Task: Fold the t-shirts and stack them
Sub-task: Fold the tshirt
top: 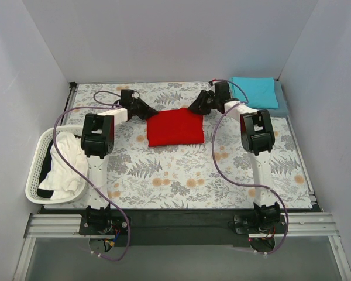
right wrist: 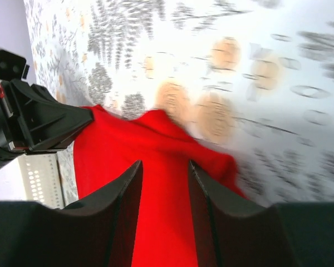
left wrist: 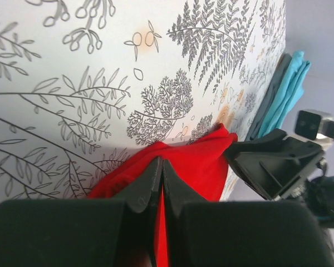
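Note:
The bright red t-shirt (top: pixel 175 127) lies folded in a rough rectangle on the middle of the floral table cover. My left gripper (top: pixel 154 112) is at its far left corner; in the left wrist view the jaws (left wrist: pixel 160 162) are shut, with red cloth (left wrist: pixel 195 167) showing in the slit between them. My right gripper (top: pixel 194 109) is at the far right corner, part shut, with red cloth between its jaws (right wrist: pixel 164 165). The folded teal t-shirt (top: pixel 255 91) lies on the grey-blue one (top: pixel 283 106) at the back right; both also show in the left wrist view (left wrist: pixel 288 92).
A white lattice basket (top: pixel 34 172) stands at the left edge, holding a white cloth (top: pixel 67 164) and something dark. The floral cover (top: pixel 181 175) spans the table. White walls close in the left, back and right sides.

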